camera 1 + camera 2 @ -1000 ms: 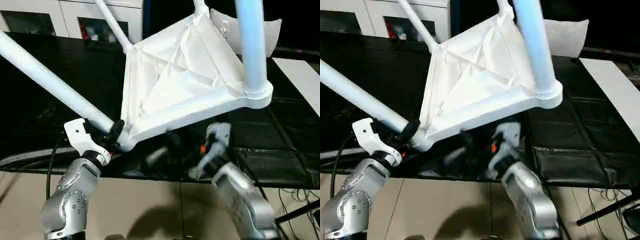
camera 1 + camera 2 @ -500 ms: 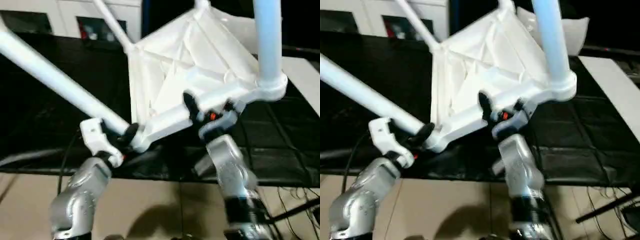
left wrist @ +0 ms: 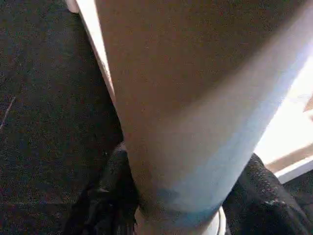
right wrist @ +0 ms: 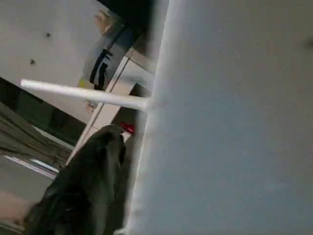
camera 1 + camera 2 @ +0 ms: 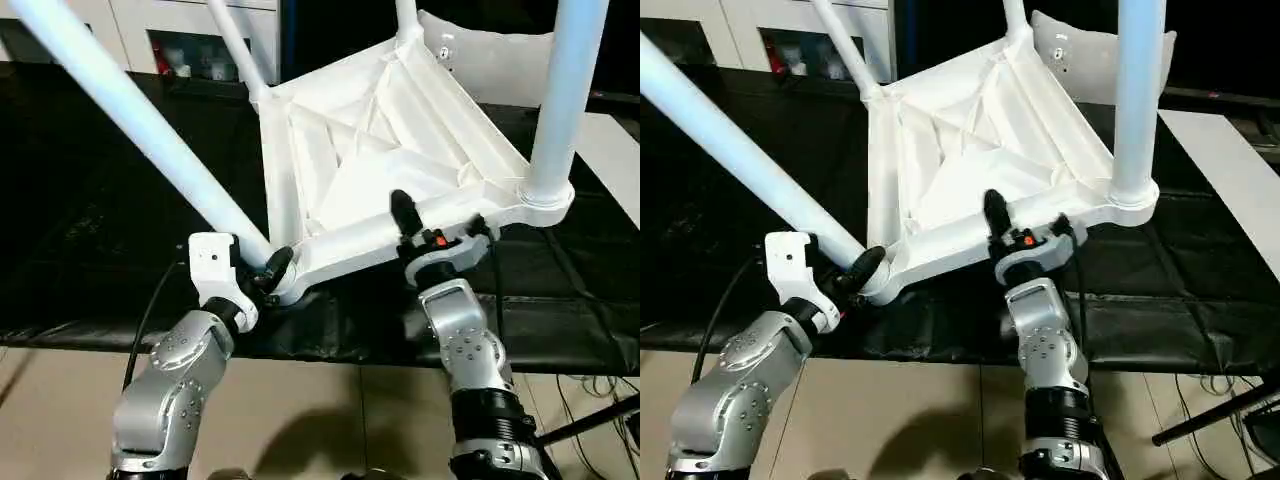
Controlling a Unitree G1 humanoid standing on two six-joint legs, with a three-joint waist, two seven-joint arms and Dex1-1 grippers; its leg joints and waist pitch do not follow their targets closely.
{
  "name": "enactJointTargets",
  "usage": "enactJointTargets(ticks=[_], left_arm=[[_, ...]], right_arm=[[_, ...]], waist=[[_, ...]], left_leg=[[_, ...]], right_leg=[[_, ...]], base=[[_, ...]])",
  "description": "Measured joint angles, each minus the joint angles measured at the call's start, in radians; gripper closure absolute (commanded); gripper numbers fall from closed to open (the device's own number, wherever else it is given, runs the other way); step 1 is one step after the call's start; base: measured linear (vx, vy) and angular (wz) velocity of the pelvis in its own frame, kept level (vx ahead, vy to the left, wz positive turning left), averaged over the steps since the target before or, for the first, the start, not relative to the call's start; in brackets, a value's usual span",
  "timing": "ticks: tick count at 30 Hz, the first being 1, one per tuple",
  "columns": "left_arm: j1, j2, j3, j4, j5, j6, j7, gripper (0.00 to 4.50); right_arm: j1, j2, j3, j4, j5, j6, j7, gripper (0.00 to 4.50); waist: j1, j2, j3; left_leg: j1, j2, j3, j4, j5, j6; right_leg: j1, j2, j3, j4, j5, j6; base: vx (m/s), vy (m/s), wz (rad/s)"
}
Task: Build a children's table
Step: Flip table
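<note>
The children's table (image 5: 380, 150) is white and tipped up, its cross-ribbed underside facing me and its legs pointing up and away. My left gripper (image 5: 270, 275) is shut on the near-left leg (image 5: 140, 120) just above its corner socket. In the left wrist view that leg (image 3: 195, 122) runs between the black fingers (image 3: 105, 191). My right gripper (image 5: 437, 228) reaches up around the near rim (image 5: 350, 238) of the top, left of the near-right leg (image 5: 560, 100). Two far legs (image 5: 232, 45) rise at the back.
The big black-covered work table (image 5: 100, 230) lies under and behind the white table. White cabinets (image 5: 140, 20) stand at the back left, with a white panel (image 5: 480, 50) at the back right. A pale surface (image 5: 620, 150) borders the right side. Cables (image 5: 600, 385) lie on the floor.
My right arm has moved across to the white top's near rim. The white table has tilted, its legs more upright. The left gripper kept its hold.
</note>
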Motion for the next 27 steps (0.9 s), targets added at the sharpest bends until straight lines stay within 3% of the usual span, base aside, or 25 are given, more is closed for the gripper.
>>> enactJointTargets(ticks=[6,12,15,17,24,27], left_arm=[[-0.018,0.000,0.001,0.037,0.010,-0.033,-0.011,2.48],[-0.029,0.000,0.007,0.069,0.011,-0.067,-0.025,2.48],[-0.029,0.002,0.008,0.077,0.011,-0.092,-0.041,1.78],[-0.017,0.019,0.010,0.077,0.006,-0.106,-0.069,1.76],[0.048,0.098,0.023,0.080,-0.027,-0.130,-0.180,1.18],[0.095,0.142,0.039,0.081,-0.044,-0.151,-0.240,0.91]], right_arm=[[-0.002,-0.002,-0.033,-0.001,0.090,0.058,0.000,1.91],[-0.002,-0.004,-0.042,-0.001,0.097,0.070,0.000,2.36],[-0.002,-0.004,-0.042,-0.001,0.087,0.070,-0.003,2.49],[-0.006,-0.004,-0.032,-0.001,0.078,0.068,-0.005,2.52],[-0.065,-0.010,-0.003,-0.001,0.030,0.057,-0.024,2.55],[-0.114,-0.028,-0.006,-0.001,-0.009,0.044,-0.059,2.55]], waist=[[0.002,0.000,0.000],[0.001,0.000,0.000],[0.000,0.000,0.000],[-0.002,0.000,0.000],[-0.034,-0.003,0.001],[-0.034,-0.004,0.002]], left_leg=[[0.000,0.000,0.000,0.000,0.002,0.001],[-0.002,0.000,0.000,0.000,0.004,-0.001],[-0.003,0.000,0.000,0.000,0.004,-0.001],[-0.004,0.000,0.001,0.000,0.004,-0.001],[-0.021,0.001,0.002,0.001,0.010,-0.004],[-0.028,0.001,0.003,0.002,0.012,0.000]], right_leg=[[0.000,0.000,0.000,0.000,0.001,0.000],[-0.001,0.000,0.000,0.000,0.003,0.000],[-0.002,0.000,0.000,0.000,0.003,0.000],[-0.004,0.000,-0.001,0.000,0.003,-0.001],[-0.023,0.000,0.000,0.002,0.008,-0.003],[-0.032,0.000,0.000,0.005,0.009,-0.005]], base=[[0.000,0.000,0.00],[0.000,0.000,0.00],[0.000,0.000,0.00],[0.000,0.000,0.00],[0.000,0.000,0.00],[0.000,0.000,0.00]])
